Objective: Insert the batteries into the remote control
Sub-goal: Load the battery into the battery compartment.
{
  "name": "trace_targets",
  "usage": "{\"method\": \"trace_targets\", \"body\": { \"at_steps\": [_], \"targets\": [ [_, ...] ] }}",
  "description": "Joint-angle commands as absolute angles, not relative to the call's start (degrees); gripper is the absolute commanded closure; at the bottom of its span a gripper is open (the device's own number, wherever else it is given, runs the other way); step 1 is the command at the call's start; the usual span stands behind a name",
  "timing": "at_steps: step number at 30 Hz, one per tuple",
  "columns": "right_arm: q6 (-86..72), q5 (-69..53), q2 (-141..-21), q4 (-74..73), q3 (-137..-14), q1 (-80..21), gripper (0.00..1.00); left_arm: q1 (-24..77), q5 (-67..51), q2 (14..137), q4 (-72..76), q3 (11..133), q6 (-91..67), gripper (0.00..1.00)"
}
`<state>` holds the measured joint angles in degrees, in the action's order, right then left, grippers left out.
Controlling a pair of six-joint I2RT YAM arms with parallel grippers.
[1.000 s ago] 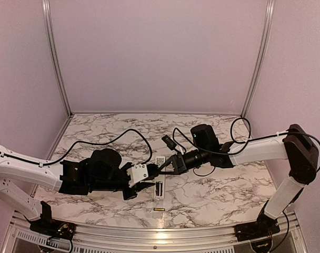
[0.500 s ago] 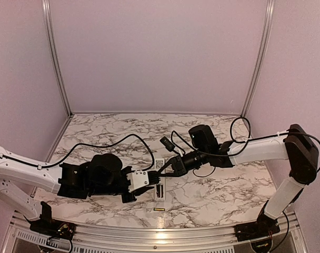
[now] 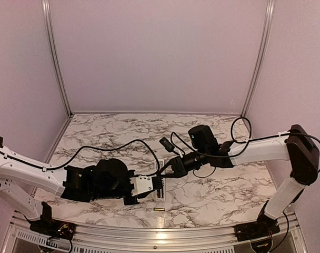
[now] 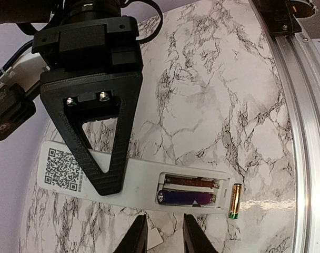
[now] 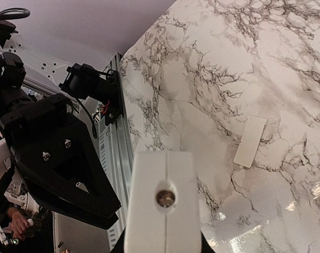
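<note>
Your right gripper pinches the remote control at its end with the QR sticker. The remote lies back up. Its long side lies across that gripper's fingers and runs crossways just ahead of your left gripper, whose fingers are a little apart and hold nothing. The dark battery lies lengthways in the slot nearer the left gripper. The golden battery lies crossways just past the remote's far end.
</note>
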<state>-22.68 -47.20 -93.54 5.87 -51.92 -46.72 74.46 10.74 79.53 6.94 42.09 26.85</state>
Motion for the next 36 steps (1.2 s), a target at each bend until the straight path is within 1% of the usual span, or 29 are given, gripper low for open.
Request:
{"method": "trace_targets", "body": {
  "at_steps": [1, 10, 22, 36],
  "targets": [
    [-23.13, -46.55, -92.50, 5.58, -54.34, -48.02, 1.00, 74.88, 11.47, 81.04, 6.71, 44.18, 27.68, 0.75],
    [-24.34, -46.30, -92.81, 6.11, -54.22, -48.14, 1.00, 74.88, 11.48, 82.86, 5.59, 45.83, 27.87, 0.75],
    [-24.65, -46.48, -92.98, 5.86, -54.40, -48.16, 1.00, 74.88, 11.20, 85.21, 5.58, 46.90, 28.41, 0.79],
    [-24.31, -46.70, -92.99, 5.14, -55.05, -48.16, 1.00, 74.97, 12.02, 87.96, 1.52, 48.46, 29.14, 0.89]
  ]
}}
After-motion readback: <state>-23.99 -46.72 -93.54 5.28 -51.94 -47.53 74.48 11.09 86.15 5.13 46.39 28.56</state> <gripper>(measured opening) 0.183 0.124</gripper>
